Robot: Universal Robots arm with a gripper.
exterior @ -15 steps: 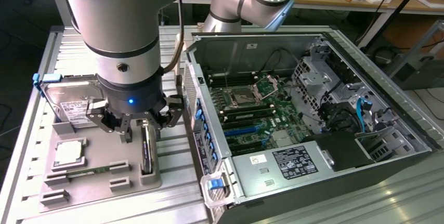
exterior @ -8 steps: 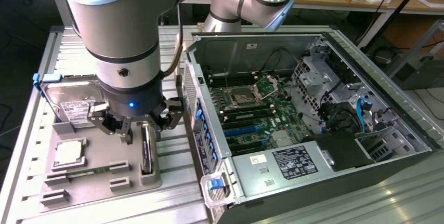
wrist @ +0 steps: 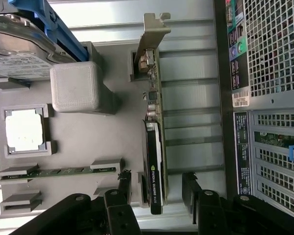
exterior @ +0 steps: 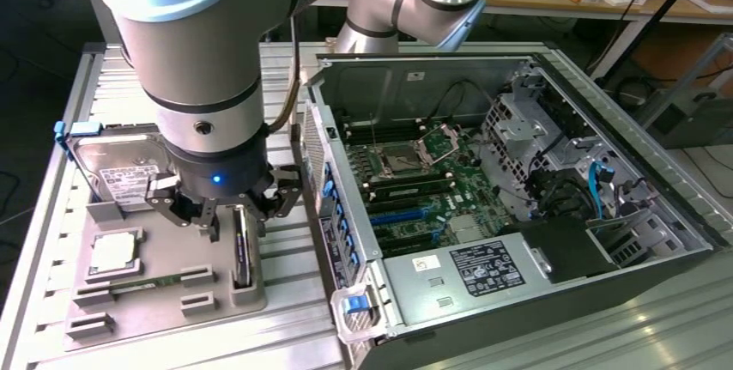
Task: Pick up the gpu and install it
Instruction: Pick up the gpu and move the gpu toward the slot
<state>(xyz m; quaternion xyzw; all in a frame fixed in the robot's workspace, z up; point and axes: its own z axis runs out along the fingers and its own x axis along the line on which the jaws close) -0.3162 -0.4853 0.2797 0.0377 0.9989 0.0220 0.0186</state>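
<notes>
**Operator:** Where's the gpu?

**Spotter:** Your gpu (exterior: pixel 242 254) (wrist: pixel 154 161) stands on edge in a slot of the grey tray (exterior: pixel 149 310) (wrist: pixel 88 142). It is on the tray's side nearest the open computer case (exterior: pixel 435 87) (wrist: pixel 269 73).

**Operator:** And the jaws?

**Spotter:** You have them spread wide. One sits on each side of the card's dark cooler end, with a gap on both sides.

**Operator:** What else is on the tray?

**Spotter:** A hard drive (exterior: pixel 115 172) (wrist: pixel 19 58), a processor (exterior: pixel 115 251) (wrist: pixel 23 129) and a memory stick (exterior: pixel 143 284) (wrist: pixel 59 171). The tray rests on the slatted metal surface (exterior: pixel 298 327) (wrist: pixel 196 73).

gpu (wrist: pixel 153 161) glossy black plastic, bracket (wrist: pixel 154 29) metal; tray (wrist: pixel 103 142) matt grey.
</notes>
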